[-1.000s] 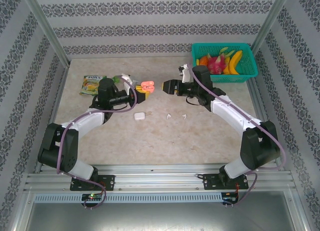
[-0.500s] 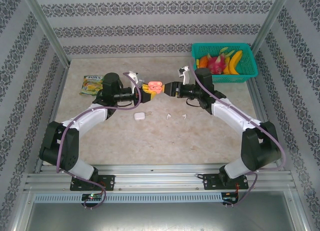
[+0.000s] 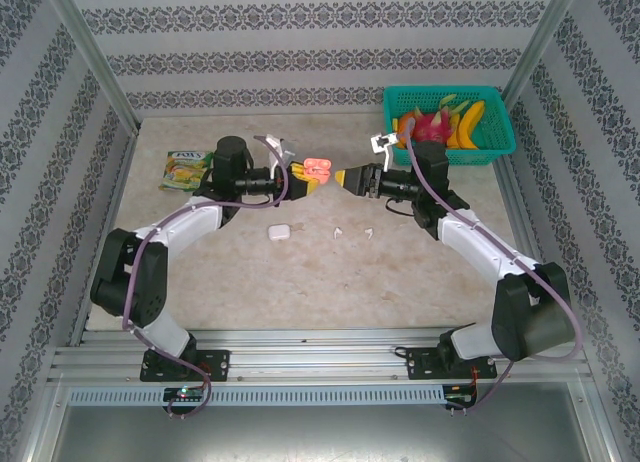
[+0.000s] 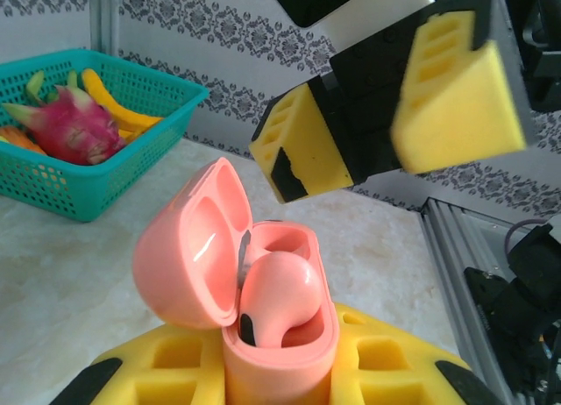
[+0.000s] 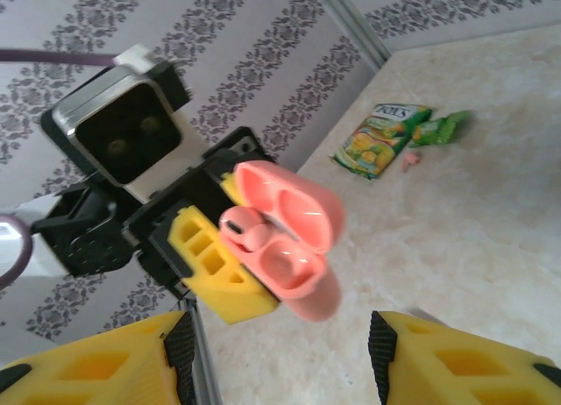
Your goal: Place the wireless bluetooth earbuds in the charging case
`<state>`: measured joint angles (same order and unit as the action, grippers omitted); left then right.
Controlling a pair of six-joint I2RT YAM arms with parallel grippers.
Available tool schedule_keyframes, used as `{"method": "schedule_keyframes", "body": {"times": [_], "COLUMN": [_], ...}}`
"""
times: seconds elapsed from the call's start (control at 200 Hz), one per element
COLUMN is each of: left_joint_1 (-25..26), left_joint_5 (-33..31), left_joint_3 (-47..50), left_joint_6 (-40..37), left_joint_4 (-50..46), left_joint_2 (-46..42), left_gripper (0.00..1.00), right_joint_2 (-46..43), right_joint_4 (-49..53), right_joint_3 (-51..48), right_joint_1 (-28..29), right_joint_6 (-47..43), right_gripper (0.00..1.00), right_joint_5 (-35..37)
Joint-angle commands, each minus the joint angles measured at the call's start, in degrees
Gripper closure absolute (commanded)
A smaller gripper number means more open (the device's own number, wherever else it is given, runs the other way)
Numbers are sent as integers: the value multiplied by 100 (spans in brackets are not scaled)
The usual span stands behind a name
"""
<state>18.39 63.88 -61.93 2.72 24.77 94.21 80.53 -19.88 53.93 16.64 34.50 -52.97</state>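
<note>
I have my left gripper (image 3: 303, 182) clamped on the open pink charging case (image 3: 317, 167), one pink earbud (image 4: 276, 295) seated inside, my right gripper (image 3: 346, 178) just beside it, jaws apart and empty, two white earbuds (image 3: 338, 232) loose on the table (image 3: 400, 272)

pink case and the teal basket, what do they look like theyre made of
Pink case: looks like smooth moulded plastic with a semi-gloss finish; a soft streak of light shows inside the open lid, and the edges are rounded. Teal basket: probably rigid plastic, matte to slightly shiny; its walls are a regular moulded grid of small holes under a solid rim.
</note>
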Motion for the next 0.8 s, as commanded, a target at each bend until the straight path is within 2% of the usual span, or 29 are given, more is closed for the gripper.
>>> {"method": "schedule_keyframes", "body": {"times": [0.0,0.305,0.794], "left_joint_1": [61,60,90], "left_joint_5": [425,713,893], "left_joint_3": [-369,-688,-905], "left_joint_6": [447,1316,1843], "left_joint_4": [195,863,1102], "left_joint_2": [189,539,685], "left_gripper": [100,100,100], "right_joint_2": [161,411,868], "right_joint_4": [-525,-587,-1042], "right_joint_3": [117,336,658], "right_joint_1": [42,77,94], "right_joint_6": [71,17,317], "right_gripper": [43,43,49], "right_joint_5": [-397,-462,-556]}}
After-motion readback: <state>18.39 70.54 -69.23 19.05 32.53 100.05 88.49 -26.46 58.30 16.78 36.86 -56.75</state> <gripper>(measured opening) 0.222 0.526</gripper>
